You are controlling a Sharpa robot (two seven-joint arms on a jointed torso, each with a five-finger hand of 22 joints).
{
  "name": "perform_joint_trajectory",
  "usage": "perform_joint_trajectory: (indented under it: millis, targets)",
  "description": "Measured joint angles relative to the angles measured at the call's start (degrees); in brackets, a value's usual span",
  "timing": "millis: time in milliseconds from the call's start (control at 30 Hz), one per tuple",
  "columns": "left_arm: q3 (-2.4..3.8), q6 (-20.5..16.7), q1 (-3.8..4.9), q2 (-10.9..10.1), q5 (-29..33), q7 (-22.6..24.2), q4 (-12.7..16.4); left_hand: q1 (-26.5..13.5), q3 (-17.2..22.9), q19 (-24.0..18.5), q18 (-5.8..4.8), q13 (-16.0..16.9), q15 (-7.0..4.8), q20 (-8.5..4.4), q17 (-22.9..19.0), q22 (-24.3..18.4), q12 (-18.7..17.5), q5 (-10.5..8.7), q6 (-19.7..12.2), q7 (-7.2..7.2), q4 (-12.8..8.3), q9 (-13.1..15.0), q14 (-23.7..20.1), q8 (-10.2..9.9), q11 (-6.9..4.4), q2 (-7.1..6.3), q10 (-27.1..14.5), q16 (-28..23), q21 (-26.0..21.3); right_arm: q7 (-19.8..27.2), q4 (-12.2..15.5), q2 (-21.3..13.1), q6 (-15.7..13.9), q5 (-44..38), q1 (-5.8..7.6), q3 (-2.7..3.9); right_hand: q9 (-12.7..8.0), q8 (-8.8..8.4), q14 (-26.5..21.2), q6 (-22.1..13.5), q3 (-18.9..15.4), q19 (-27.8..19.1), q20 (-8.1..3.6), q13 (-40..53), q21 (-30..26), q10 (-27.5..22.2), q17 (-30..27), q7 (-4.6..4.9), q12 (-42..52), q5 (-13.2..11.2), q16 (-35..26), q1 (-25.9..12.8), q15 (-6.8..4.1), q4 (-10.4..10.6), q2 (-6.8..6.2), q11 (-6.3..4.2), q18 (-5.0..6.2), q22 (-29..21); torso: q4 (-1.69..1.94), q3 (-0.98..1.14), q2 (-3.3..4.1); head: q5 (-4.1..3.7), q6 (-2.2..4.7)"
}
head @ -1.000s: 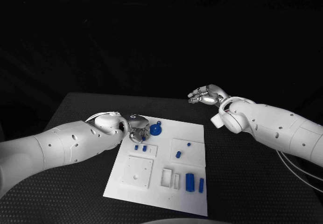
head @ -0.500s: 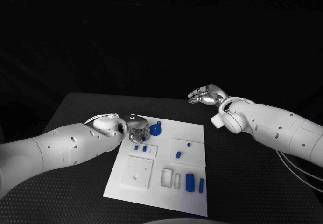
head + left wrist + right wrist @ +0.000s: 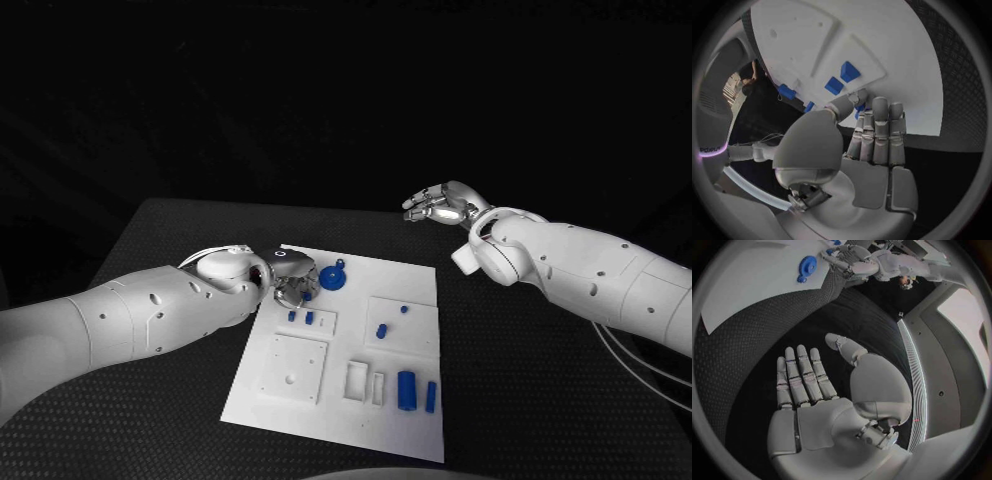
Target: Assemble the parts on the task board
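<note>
The left silver many-fingered hand (image 3: 293,277) hangs over the far left corner of the flat white rectangular task board (image 3: 325,405), its fingers pointing down at the board. In the left wrist view the same hand (image 3: 870,132) shows its fingers side by side and nearly straight, the thumb bent across toward them, the fingertips (image 3: 879,105) close above the board's edge. A small blue part (image 3: 859,108) peeks out between thumb and fingers there, but whether the hand pinches it or merely hovers over it cannot be told.

Just beside this hand, toward the middle of the board, lies a round blue gear-like part with a small tab (image 3: 333,276). Nearer the robot than the hand stand two small blue block-shaped parts (image 3: 300,317) side by side in a raised white square of the board; in the wrist view they sit just beyond the fingertips (image 3: 842,79). Further toward the robot lie a short blue peg (image 3: 382,331) and two long blue bars (image 3: 417,390) near the board's near right corner.

The right silver hand (image 3: 444,206) is held up well apart from the board, beyond its far right corner, over the black textured table (image 3: 548,400). Its fingers (image 3: 798,377) are spread, straight and hold nothing.
</note>
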Motion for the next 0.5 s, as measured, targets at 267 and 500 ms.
perform_joint_trajectory:
  millis: [267,500]
  targets:
    - [0.03,0.2,0.03,-0.1,0.2,0.1,0.0,0.0,0.0,-0.2,0.10,-0.5,0.31,0.20,0.0,0.0,-0.2,0.00,-0.4,0.02,0.0,-0.1,-0.3,0.0,-0.12,0.00,-0.4,-0.2,-0.2,0.0,0.0,0.0,0.1,0.0,-0.01,0.00,-0.1,0.00,0.0,0.0,0.0,0.1,0.09,0.0,-0.2,0.0,0.0,0.00,0.0,0.2,0.0,0.0,0.00,0.0,0.00,0.00,0.00,0.1,-0.04,0.00,0.01,0.00,-0.08]
    - [0.03,0.2,0.03,-0.1,0.3,0.2,0.0,0.1,0.0,-0.2,0.11,-0.9,0.61,0.22,0.0,0.0,-0.2,0.00,-1.8,-0.38,0.0,-0.6,-0.6,-0.3,-0.51,-0.53,-0.8,-0.2,-0.2,0.0,0.0,0.0,0.1,0.0,-0.01,0.00,-0.1,0.00,0.0,0.0,-0.2,0.1,0.09,0.0,-0.2,0.0,0.0,0.00,0.0,0.2,0.0,0.0,0.00,-0.2,0.00,0.00,0.00,0.1,-0.02,0.00,0.01,-0.18,-0.10]
